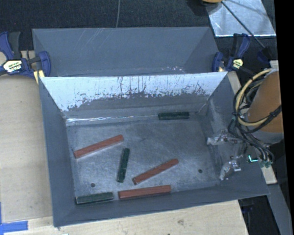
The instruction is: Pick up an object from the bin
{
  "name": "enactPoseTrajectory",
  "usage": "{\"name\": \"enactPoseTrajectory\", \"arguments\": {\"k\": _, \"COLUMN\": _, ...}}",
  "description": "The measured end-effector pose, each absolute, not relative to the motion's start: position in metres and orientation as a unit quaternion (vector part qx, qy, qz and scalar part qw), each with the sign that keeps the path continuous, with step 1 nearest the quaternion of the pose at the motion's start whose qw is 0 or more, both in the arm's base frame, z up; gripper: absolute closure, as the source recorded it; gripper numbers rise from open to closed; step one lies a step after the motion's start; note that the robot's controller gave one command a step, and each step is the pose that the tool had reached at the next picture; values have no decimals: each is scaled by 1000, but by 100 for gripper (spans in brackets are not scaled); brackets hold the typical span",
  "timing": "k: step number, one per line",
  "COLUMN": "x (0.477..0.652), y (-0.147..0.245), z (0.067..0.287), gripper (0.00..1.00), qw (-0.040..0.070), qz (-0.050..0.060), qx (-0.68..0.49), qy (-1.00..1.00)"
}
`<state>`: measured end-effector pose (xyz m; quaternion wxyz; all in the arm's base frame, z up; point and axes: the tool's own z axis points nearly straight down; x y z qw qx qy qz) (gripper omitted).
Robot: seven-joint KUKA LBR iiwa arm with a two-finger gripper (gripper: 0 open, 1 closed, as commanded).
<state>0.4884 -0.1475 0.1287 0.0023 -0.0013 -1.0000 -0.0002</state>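
The task had barely begun. The hand (pixel 220 157) hung against the right wall of the bin (pixel 59 162), low near the floor at that edge, and its two fingers stood apart with nothing between them, so nothing had been picked.

All six things lay flat on the bin floor, none lifted and none touched by the hand. The slanted red-brown bar (pixel 155 171) in the middle of the floor was the one nearest the hand, though still well apart from it. The front red-brown bar (pixel 144 192) lay along the front edge just below it. The front dark bar (pixel 94 198) lay in the front left corner, in line with the front red-brown bar and just beside its left end. The tilted dark bar (pixel 123 165) stood almost upright across the floor, left of centre. The left red-brown bar (pixel 98 146) lay toward the left edge, a little slanted. The back dark bar (pixel 174 116) lay along the foot of the back wall, toward the back right corner.

As I judged it, every step was still to be done: moving over one bar, coming down with the fingers either side of it, closing, and lifting it clear. Which bar would be taken could not be told, since the hand was over none of them. The bars lay well spread, so any should have offered a clean grasp across its narrow width.
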Motion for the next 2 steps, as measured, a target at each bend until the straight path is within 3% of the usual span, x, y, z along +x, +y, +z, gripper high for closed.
{"name": "enactPoseTrajectory", "arguments": {"k": 1, "x": 491, "y": -147, "z": 132, "gripper": 0, "qw": -1, "qz": 1, "qx": 0, "qy": -1000}}
{"name": "enactPoseTrajectory", "arguments": {"k": 2, "x": 523, "y": -123, "z": 106, "gripper": 0, "qw": -5, "qz": 3, "qx": 34, "qy": -999}}
